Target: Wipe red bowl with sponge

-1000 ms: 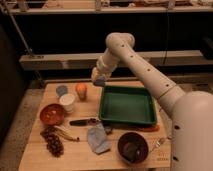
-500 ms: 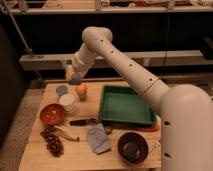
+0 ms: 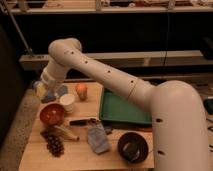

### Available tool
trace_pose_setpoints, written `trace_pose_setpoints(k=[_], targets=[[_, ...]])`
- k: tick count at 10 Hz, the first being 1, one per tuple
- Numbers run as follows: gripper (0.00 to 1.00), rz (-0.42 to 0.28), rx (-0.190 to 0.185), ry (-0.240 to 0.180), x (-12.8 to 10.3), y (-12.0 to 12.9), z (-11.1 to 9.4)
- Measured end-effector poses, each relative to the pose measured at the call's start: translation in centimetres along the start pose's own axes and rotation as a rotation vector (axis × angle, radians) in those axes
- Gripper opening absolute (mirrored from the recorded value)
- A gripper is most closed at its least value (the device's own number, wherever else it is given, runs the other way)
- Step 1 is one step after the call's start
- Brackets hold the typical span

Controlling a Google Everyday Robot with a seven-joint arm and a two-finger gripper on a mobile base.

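In the camera view, the gripper is hanging over the back-left corner of the wooden table. Its fingers are closing tight on the sponge, a small blue-grey block showing just beneath them, and it is held clear of the tabletop, probably so it can be carried down into the dish. The red bowl is sitting upright just in front of the gripper, near the table's left edge, with its mouth open to a descent from above. A white cup is standing just beside the bowl's far right rim and is crowding that side. A grey-blue disc is lying behind the cup and an orange farther right. The green tray, a dark-handled utensil, the grey-blue cloth, the dark bowl, a banana and grapes are lying out of the way.
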Motion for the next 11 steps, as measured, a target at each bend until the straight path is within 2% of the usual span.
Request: trace_pose_setpoints(k=[2,4,5,11], targets=[[0.00,-0.043,0.007,-0.059,-1.9,-2.5,3.9],[0.04,-0.043,0.000,-0.123,-5.0,-2.7,8.3],[0.04,-0.041,-0.001,-0.130,-5.5,-2.7,8.9],[0.04,-0.040,-0.002,-0.129,-5.4,-2.6,8.8]])
